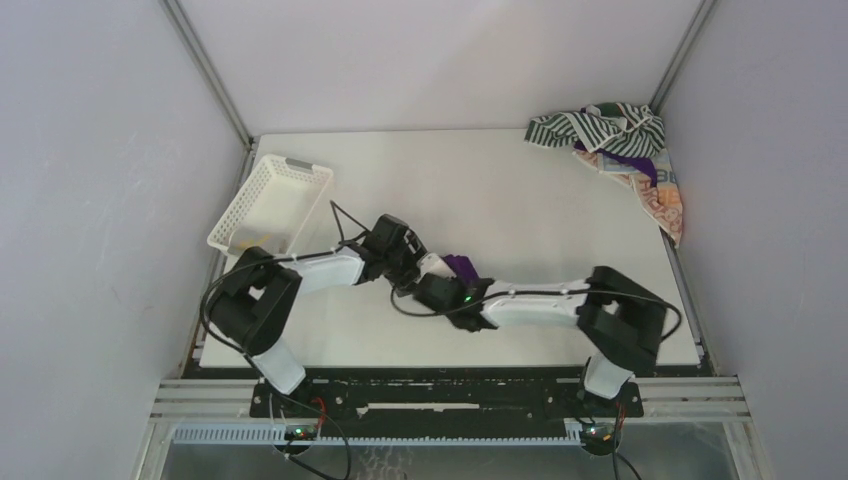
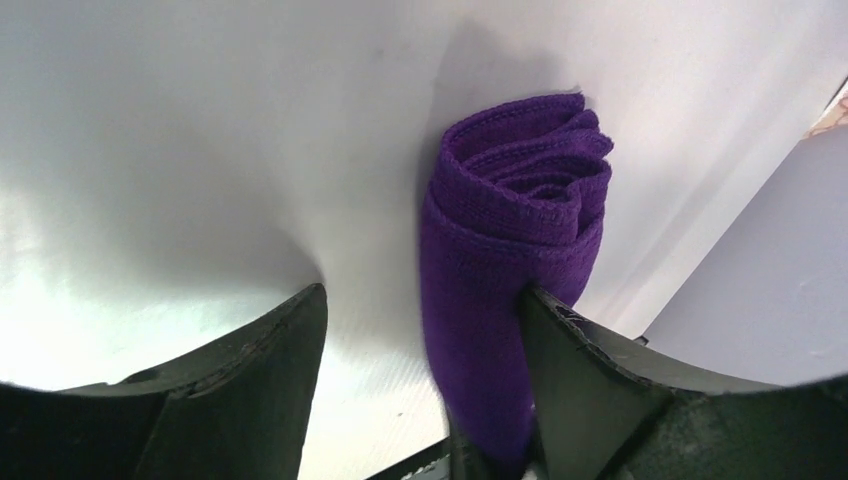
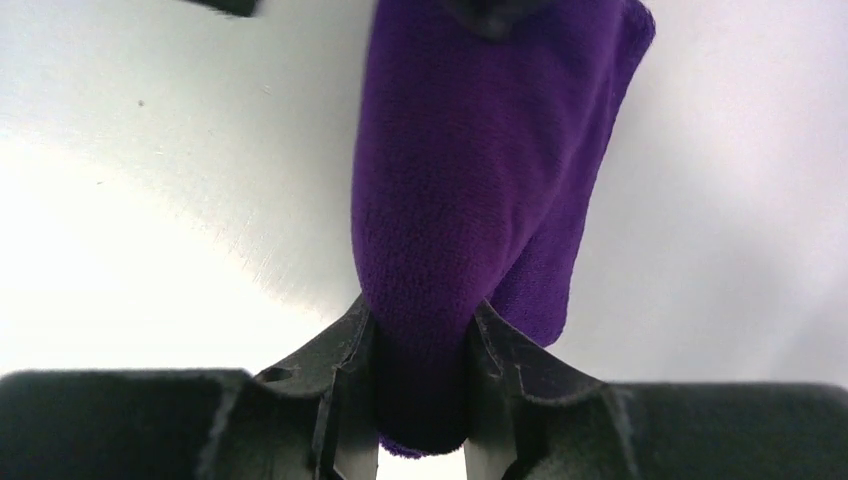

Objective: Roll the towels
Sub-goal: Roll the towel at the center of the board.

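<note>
While the right gripper (image 3: 422,318) is pinching one end of the purple towel (image 3: 470,190), the unfinished roll is risking coming undone.
The roll is lying in the middle of the table (image 1: 520,190), and the left gripper (image 2: 422,300) is standing open around its other end, one finger (image 2: 575,355) touching the cloth and the other well clear. With only one end clamped, any lift or pull is likely to be unwinding the spiral. The other towels (image 1: 615,140) are lying heaped and unrolled in the far right corner.

A white table (image 1: 520,190) sits enclosed by pale grey walls (image 1: 100,200) with metal corner posts (image 1: 205,70), evenly lit.
</note>
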Available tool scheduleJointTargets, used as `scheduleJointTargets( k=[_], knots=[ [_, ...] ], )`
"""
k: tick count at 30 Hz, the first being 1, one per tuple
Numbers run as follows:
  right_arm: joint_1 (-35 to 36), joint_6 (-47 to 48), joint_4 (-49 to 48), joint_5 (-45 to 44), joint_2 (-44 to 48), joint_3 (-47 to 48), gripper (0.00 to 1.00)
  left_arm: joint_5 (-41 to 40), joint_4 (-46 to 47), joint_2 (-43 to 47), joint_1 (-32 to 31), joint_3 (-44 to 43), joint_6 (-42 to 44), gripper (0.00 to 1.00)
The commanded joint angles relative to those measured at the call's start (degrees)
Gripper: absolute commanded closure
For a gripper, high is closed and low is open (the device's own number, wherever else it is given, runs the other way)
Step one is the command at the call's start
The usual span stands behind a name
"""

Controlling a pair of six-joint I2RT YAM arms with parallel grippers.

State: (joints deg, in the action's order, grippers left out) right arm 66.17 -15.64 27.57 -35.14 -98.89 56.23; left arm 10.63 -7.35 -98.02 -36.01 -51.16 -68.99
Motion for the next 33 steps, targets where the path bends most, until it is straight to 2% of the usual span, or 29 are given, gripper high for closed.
scheduleJointTargets(
  k=[1, 4, 8, 12, 15, 18, 22, 28, 33],
  knots=[
    [-9.6, 0.8, -13.6, 29.5, 9.5, -6.9, 0.89, -2.7, 1.0, 7.8, 2.3, 6.1, -2.0, 0.25],
    [-19.1, -1.8, -20.5, 49.4, 11.8, -12.8, 0.90, -2.6, 1.9, 10.7, 2.9, 6.7, -1.2, 0.21],
    [-28.9, -8.5, -31.5, 68.4, 10.5, -19.1, 0.90, -1.4, 4.7, 12.7, 2.9, 7.7, -2.2, 0.20],
    [-36.9, -18.2, -45.9, 84.0, 3.3, -23.7, 0.90, 0.3, 9.5, 13.3, 2.8, 9.3, -4.4, 0.18],
    [-40.6, -27.9, -61.1, 92.1, -5.0, -27.1, 0.89, 1.5, 11.6, 12.7, 2.5, 8.8, -4.8, 0.10],
    [-42.6, -36.7, -74.8, 96.5, -12.2, -29.2, 0.88, 2.0, 12.3, 11.7, 2.1, 7.3, -4.5, 0.07],
    [-44.0, -42.7, -83.5, 98.5, -19.4, -30.1, 0.87, 3.2, 12.3, 9.2, 1.7, 5.1, -3.8, 0.07],
    [-44.3, -42.2, -81.3, 96.7, -20.8, -31.2, 0.86, 4.2, 12.2, 4.4, 0.3, 3.3, -4.2, 0.11],
    [-44.3, -35.3, -67.4, 91.8, -17.2, -31.2, 0.85, 4.0, 12.2, 1.8, -0.6, 3.0, -5.0, 0.17]
  ],
)
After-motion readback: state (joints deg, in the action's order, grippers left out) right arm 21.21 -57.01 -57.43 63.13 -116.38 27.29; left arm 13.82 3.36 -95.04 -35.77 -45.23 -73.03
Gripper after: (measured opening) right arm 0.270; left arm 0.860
